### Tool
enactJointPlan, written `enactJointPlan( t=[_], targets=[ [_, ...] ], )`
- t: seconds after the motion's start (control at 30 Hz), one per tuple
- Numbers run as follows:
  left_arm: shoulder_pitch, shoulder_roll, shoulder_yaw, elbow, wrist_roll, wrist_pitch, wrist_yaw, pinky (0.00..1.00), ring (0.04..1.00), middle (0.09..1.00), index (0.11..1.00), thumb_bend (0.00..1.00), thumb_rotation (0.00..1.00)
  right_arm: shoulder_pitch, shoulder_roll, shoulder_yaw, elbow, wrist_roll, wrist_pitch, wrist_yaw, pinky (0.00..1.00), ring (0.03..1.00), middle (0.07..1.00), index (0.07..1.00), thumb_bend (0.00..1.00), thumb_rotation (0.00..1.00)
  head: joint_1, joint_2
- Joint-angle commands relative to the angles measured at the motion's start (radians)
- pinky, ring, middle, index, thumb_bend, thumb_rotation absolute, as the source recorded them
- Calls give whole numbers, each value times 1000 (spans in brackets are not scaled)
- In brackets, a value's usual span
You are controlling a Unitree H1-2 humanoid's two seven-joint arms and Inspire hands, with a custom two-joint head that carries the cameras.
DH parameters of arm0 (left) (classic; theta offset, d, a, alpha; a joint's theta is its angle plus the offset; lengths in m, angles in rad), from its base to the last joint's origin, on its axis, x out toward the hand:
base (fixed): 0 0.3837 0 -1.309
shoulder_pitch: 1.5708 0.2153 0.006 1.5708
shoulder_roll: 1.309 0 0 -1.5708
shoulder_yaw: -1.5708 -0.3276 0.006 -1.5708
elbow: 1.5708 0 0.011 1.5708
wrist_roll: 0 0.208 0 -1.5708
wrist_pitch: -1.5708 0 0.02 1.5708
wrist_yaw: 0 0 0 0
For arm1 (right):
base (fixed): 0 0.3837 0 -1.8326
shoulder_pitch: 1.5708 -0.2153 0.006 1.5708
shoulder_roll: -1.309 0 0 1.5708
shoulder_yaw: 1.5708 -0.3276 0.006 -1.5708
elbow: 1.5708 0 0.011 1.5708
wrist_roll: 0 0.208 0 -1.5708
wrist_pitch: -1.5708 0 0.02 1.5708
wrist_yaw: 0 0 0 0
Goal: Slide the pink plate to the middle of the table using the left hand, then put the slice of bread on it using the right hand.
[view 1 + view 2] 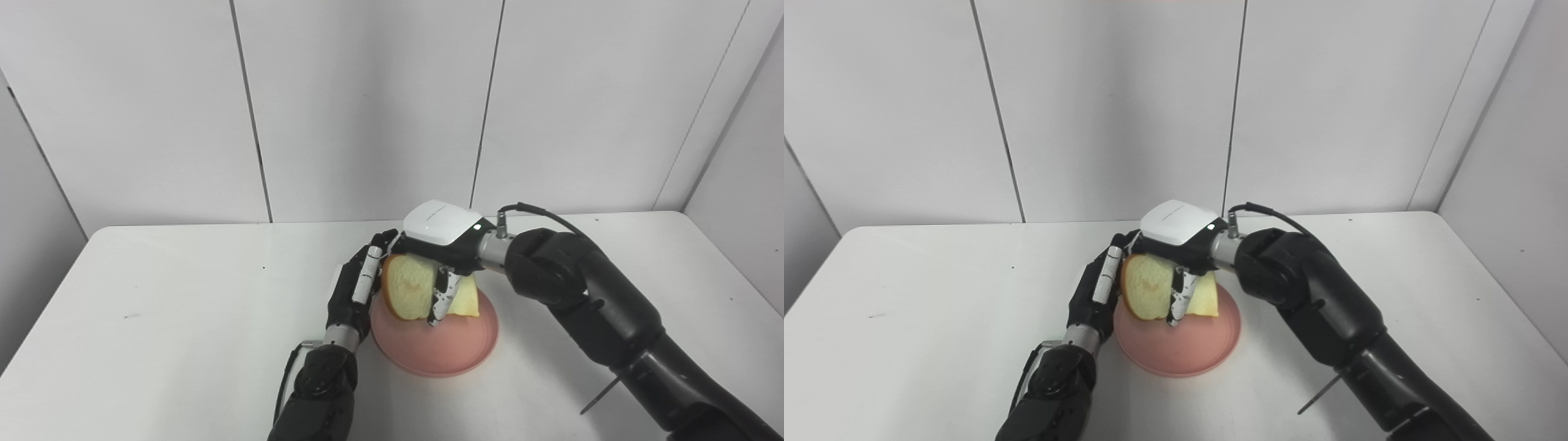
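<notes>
Nearest to us, our two dark forearms rise from the bottom edge, one on each side. Our left hand point(357, 288) stands at the left rim of the pink plate point(456, 355), fingers point(367, 272) stretched nearly straight and pointing away toward the wall, close together and closed around nothing. Whether its palm actually touches the rim we cannot tell, since the hand hides that edge.

Our right hand point(442, 245) reaches in from the right, its white back facing up, and hangs over the plate. Its fingers curl downward around the slice of bread point(407, 291), which it grips from above; one pale finger crosses the front of the slice and ends at its lower edge. We see the bread held up on edge and tilted, cut face toward us, brown crust along its left and lower side. The bottom of the slice sits low over the far part of the plate, though we cannot tell if it rests on the plate or hangs just clear. Our left fingers stand just beside the crust on the slice's left.

Outward from there, the plate lies roughly in the middle of the white table point(171, 318). Behind the table's far edge stands a wall of pale panels point(367, 104).
</notes>
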State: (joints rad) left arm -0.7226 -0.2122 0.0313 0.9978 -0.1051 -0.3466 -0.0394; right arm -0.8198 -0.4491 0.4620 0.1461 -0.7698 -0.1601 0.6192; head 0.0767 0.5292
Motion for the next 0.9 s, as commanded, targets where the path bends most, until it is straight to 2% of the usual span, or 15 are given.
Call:
enactJointPlan(
  t=[0.0, 0.1, 0.43, 0.6, 0.87],
  targets=[
    [55, 8, 6, 33, -1, 71, 12, 719, 817, 804, 741, 793, 836, -49, 2, -1, -16, -17, -12, -20, 263, 341, 424, 521, 522, 0, -2, 4],
    [62, 7, 4, 24, 1, 76, 11, 706, 808, 798, 741, 787, 834, -43, 8, 19, -17, -39, -8, -9, 300, 374, 438, 522, 522, 0, -6, 9],
    [78, 10, 8, -8, -10, 96, -1, 720, 805, 799, 734, 784, 824, -35, 10, 53, 22, -79, -33, -32, 301, 372, 440, 521, 523, 1, -33, 22],
    [87, 18, 0, -34, 1, 107, -2, 726, 809, 793, 736, 796, 833, -39, 11, 60, 41, -88, -36, -32, 273, 343, 433, 518, 523, 1, -48, 46],
    [96, 23, -3, -61, 4, 131, -5, 732, 812, 794, 735, 796, 835, -34, 11, 61, 65, -97, -36, -37, 271, 342, 431, 519, 523, 0, -59, 53]
  ],
)
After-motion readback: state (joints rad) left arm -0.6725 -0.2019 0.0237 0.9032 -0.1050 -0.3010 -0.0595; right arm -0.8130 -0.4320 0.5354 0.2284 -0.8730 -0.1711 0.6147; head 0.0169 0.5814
